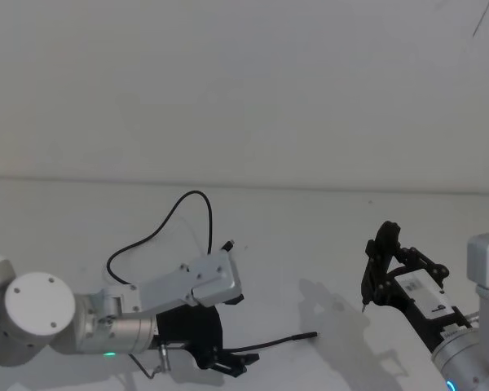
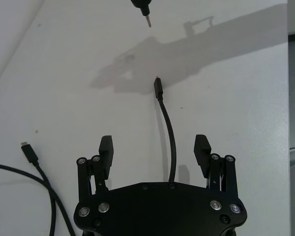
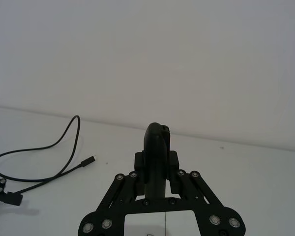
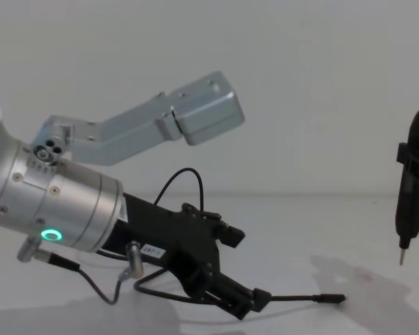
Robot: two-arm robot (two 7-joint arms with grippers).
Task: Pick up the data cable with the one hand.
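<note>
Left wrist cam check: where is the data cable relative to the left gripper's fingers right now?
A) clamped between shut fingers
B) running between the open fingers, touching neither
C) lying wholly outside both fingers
B: the data cable runs up the middle between the left gripper's spread fingers, clear of both; the right gripper hangs raised at the right.

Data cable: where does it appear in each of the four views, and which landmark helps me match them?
Head view: data cable loops at centre-left; one plug end lies lower centre.
Left wrist view: it runs between the open left gripper's fingers.
Right wrist view: loop and plug lie away to one side of the right gripper.
Chest view: loop behind the left gripper; one end lower right.
Shared landmark: the left gripper over the cable.
</note>
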